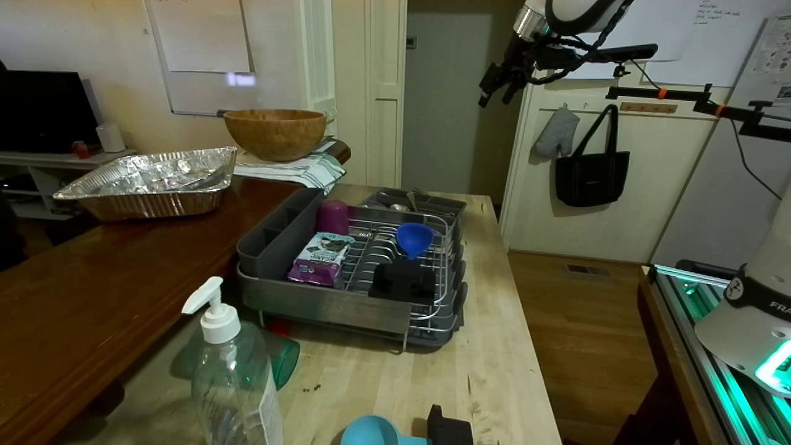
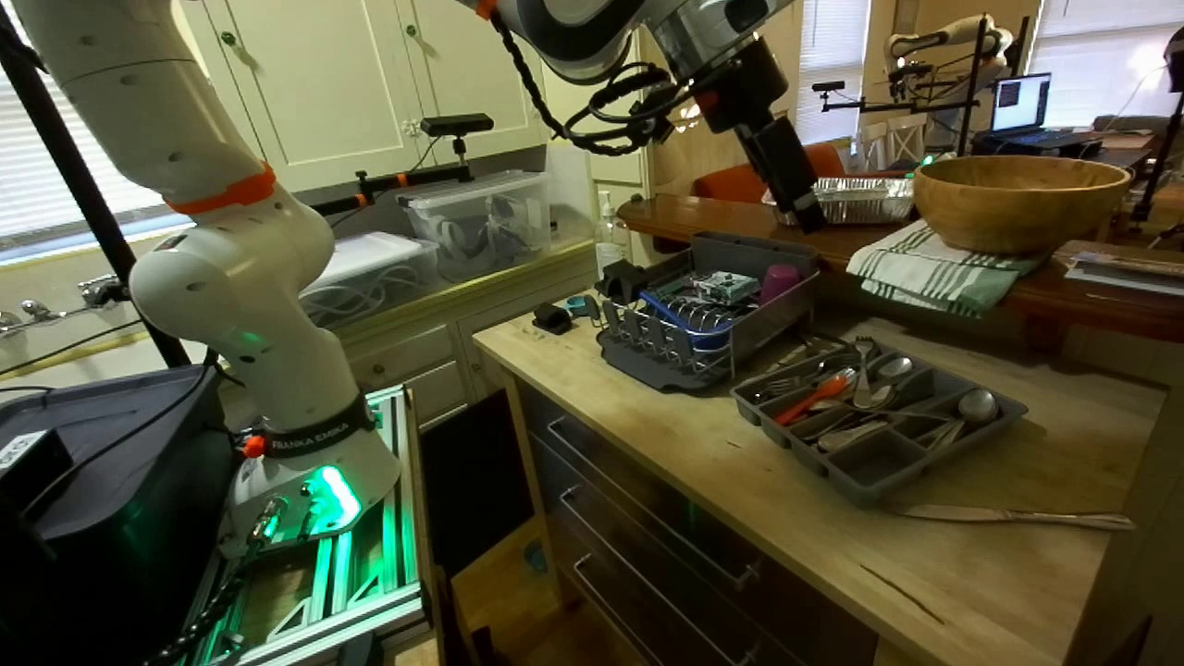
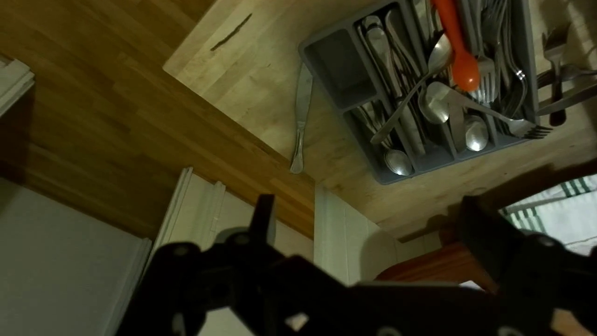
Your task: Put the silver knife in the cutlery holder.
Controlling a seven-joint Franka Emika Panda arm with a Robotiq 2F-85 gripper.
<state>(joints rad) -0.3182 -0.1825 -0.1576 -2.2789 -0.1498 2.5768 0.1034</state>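
End effector [image 3: 369, 200] is hanging well above the surface [image 3: 242, 79], its fingers standing apart and gripping nothing. In the wrist view, the silver knife [image 3: 302, 105] is lying flat at 11 o'clock from it, blade pointing to 12, handle to 6, and the cutlery holder [image 3: 438, 157] is sitting between 2 and 3 o'clock of the knife.

The handle is reaching the surface's edge, perhaps jutting past it; the views are not settling which. Any nudge toward 7 o'clock would likely be sending the knife to the floor [image 3: 116, 121]. The blade tip is lying just beside the holder, so gripping too near 12 would be risking a catch on the rim. Because the knife is lying flat, fingers stopping high would be closing on air, and fingers going too low would be pressing into wood. A hold near either end would probably be letting it swivel.

A long-handled spoon [image 3: 439, 55] and a fork [image 3: 524, 126] are crossing the dividers, so the knife, if laid in there, could be perching on them or sliding off. The compartment [image 3: 343, 65] nearest the blade is looking shorter than the knife.
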